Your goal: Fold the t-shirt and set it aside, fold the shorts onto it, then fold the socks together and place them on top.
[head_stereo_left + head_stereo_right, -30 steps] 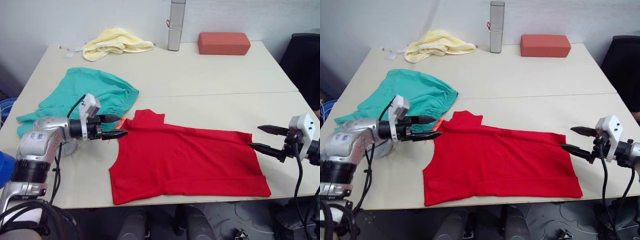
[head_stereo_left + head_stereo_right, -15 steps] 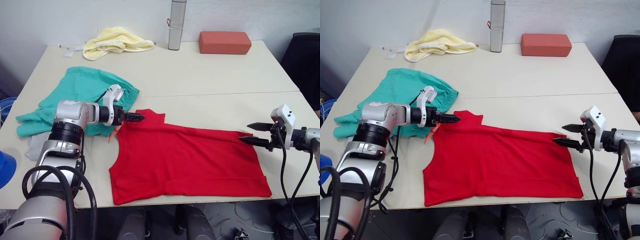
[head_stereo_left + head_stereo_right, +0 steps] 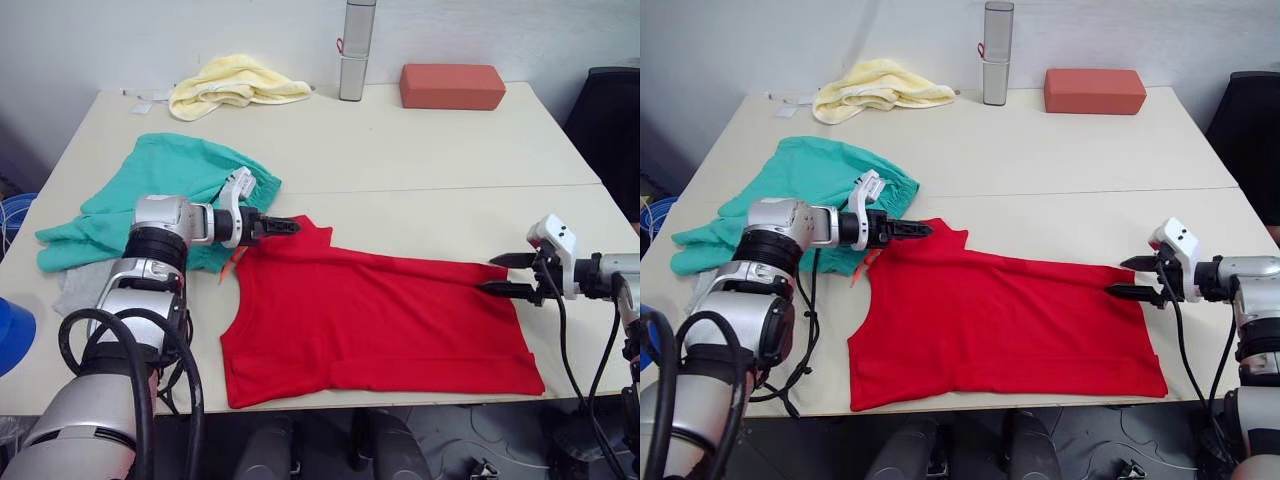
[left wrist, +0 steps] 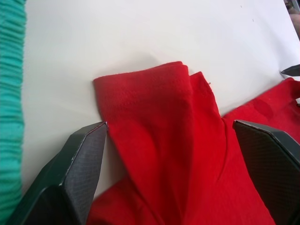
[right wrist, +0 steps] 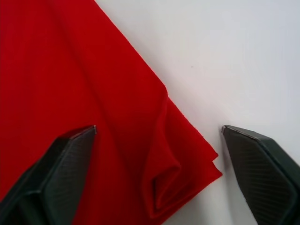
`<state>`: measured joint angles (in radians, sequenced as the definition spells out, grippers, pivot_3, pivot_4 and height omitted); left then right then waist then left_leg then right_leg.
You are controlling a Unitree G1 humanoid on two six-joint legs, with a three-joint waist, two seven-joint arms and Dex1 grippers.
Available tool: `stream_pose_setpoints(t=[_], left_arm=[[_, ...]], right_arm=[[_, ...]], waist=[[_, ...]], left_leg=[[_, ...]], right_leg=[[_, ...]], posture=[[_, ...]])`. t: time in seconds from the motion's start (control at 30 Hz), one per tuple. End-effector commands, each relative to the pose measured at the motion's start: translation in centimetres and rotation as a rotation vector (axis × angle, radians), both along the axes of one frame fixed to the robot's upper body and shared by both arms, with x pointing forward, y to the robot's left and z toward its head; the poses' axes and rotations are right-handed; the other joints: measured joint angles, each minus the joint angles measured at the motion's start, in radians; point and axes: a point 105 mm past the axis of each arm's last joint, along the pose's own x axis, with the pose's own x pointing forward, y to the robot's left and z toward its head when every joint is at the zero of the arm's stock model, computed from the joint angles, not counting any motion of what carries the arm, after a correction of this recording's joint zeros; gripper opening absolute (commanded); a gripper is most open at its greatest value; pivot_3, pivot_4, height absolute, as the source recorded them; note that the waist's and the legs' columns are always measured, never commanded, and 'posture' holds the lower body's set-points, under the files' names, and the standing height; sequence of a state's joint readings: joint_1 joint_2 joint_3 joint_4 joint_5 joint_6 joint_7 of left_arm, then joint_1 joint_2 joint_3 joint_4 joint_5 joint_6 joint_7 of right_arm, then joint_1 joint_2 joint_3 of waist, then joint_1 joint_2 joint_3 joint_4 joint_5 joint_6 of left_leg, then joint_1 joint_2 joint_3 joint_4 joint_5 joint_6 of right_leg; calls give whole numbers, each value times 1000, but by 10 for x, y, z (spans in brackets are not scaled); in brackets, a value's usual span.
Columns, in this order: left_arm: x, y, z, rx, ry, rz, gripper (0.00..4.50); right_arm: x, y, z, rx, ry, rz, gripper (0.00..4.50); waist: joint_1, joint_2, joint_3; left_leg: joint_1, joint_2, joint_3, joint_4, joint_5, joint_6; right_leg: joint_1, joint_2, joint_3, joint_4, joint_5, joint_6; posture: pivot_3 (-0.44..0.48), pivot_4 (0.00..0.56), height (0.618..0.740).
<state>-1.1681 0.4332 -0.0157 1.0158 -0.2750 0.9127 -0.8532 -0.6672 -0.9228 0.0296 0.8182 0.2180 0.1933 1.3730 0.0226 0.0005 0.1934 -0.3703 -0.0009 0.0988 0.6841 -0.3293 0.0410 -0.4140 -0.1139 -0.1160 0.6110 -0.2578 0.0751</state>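
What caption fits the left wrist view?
Open left gripper straddling a folded corner of the red t-shirt, teal shorts alongside.

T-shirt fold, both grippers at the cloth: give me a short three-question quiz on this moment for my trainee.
1. True or false: the left gripper is shut on the t-shirt.
2. Which corner of the t-shirt does the right gripper straddle? A) the far right corner B) the near left corner C) none, it is at the shorts
3. Fill in: the grey socks lie at the table's left edge, just nearer than the ______.

Key
1. False: its fingers stand open either side of the folded red sleeve.
2. A: it is open around the bunched far right corner.
3. shorts
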Motion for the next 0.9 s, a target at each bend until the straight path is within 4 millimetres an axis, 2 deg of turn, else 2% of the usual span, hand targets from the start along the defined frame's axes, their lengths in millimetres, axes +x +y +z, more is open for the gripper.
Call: stream_pose_setpoints(t=[0.03,0.33,0.4,0.43,0.57,0.67,0.9], left_arm=[[0,-5,-8,4,15,-2,3570],[8,-4,-12,-46,-74,52,797],[10,-2,-8,-67,-133,51,153],[11,-2,-5,-81,-159,50,28],[7,-1,10,-128,-339,-20,28],[4,11,11,-44,-544,-40,28],[-10,19,18,-16,-767,-98,28]], right_arm=[[4,1,16,31,-69,13,3104],[5,5,19,33,-130,35,8],[4,6,19,29,-142,44,0],[4,6,19,23,-150,49,0],[0,6,21,-3,-197,79,0],[-2,8,26,-26,-297,103,0],[-9,11,28,-66,-448,143,0]], waist=[[-1,0,0],[-7,0,0],[-8,0,0],[-7,0,0],[-9,0,0],[-12,0,0],[-14,0,0]], left_leg=[[0,0,0,0,0,0],[0,0,0,0,0,0],[0,0,0,0,0,0],[0,0,0,0,0,0],[0,0,0,0,0,-1],[0,1,0,-1,0,-1],[0,1,0,-1,-1,-1]], right_leg=[[0,0,0,0,0,0],[0,0,0,0,0,0],[0,0,0,0,0,0],[0,0,0,0,0,0],[-1,0,0,0,0,0],[-1,0,0,0,0,0],[0,0,0,-1,0,0]], posture=[[0,150,740],[0,150,740],[0,150,740],[0,150,740],[0,150,740],[0,150,740],[0,150,740]])
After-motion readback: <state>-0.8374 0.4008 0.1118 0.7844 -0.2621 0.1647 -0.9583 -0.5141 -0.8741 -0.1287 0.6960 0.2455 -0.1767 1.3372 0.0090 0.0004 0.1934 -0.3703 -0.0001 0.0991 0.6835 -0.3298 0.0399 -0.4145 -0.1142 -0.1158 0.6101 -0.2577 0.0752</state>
